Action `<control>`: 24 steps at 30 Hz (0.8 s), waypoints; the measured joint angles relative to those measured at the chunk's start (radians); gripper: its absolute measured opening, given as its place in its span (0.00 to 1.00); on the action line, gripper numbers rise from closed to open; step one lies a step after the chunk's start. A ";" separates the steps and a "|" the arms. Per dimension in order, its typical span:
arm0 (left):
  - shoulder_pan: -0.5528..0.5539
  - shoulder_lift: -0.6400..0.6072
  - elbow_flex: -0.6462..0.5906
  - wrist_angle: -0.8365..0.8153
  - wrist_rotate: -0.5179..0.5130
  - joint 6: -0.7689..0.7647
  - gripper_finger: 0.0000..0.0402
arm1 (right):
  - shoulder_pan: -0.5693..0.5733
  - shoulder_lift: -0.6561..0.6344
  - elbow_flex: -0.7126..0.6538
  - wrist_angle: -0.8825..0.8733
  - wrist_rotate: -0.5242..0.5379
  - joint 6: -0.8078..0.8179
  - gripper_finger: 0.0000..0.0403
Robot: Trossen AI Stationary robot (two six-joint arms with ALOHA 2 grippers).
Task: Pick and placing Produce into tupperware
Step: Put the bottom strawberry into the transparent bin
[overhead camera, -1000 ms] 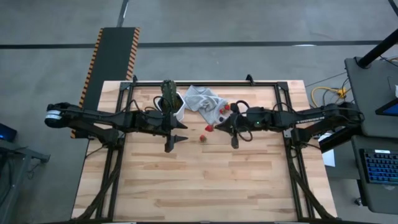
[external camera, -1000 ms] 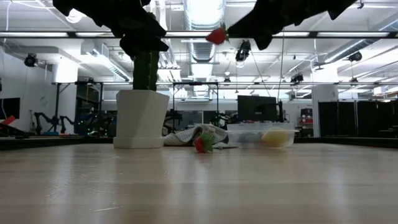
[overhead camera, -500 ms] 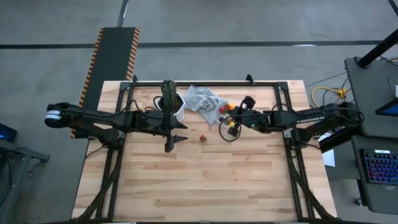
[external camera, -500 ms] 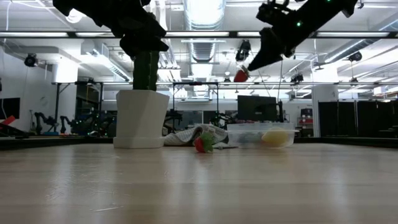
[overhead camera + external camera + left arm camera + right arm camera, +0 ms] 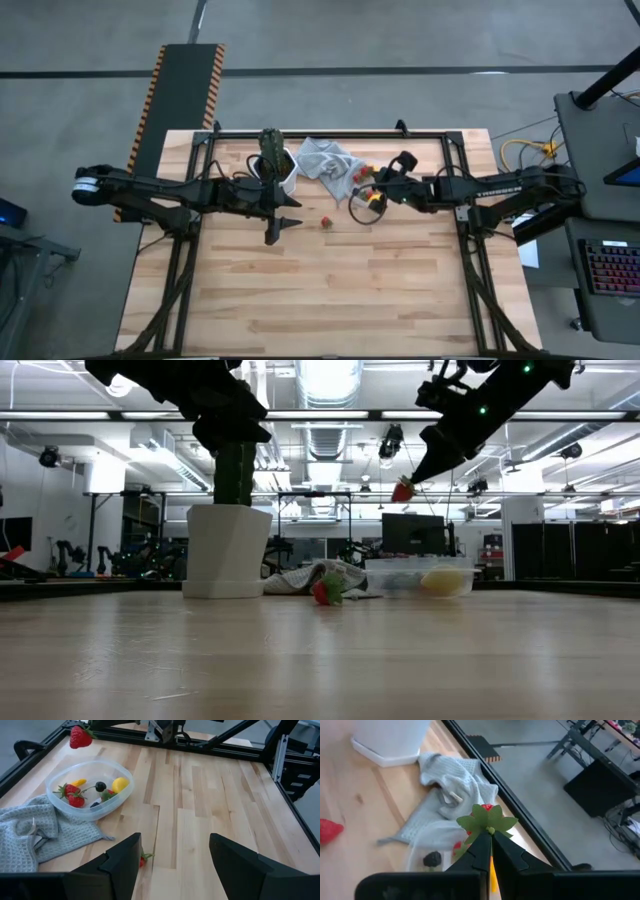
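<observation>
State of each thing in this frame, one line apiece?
Right gripper: shut on the held strawberry, raised above the tupperware.
Held strawberry: in the air, not yet released.
Tupperware: open, holding several produce pieces.
Loose strawberry: lying on the table, untouched.
Left gripper: open, waiting near the cactus pot.
Cloth: crumpled beside the tupperware.
Cactus pot: upright.

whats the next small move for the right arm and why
Probably lower a little and open over the tupperware. The right gripper is shut on a strawberry, held in the air above the container, which already holds other produce. One more strawberry lies on the table for afterwards. The left gripper waits open near the pot.
</observation>
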 joint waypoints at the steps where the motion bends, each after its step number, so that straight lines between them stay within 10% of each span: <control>1: 0.000 0.000 0.000 0.000 0.000 0.000 0.55 | -0.006 0.000 0.000 -0.013 -0.008 0.002 0.02; 24: 0.000 0.000 0.000 0.000 0.000 0.000 0.55 | -0.275 0.000 0.000 -0.168 -0.365 0.016 0.02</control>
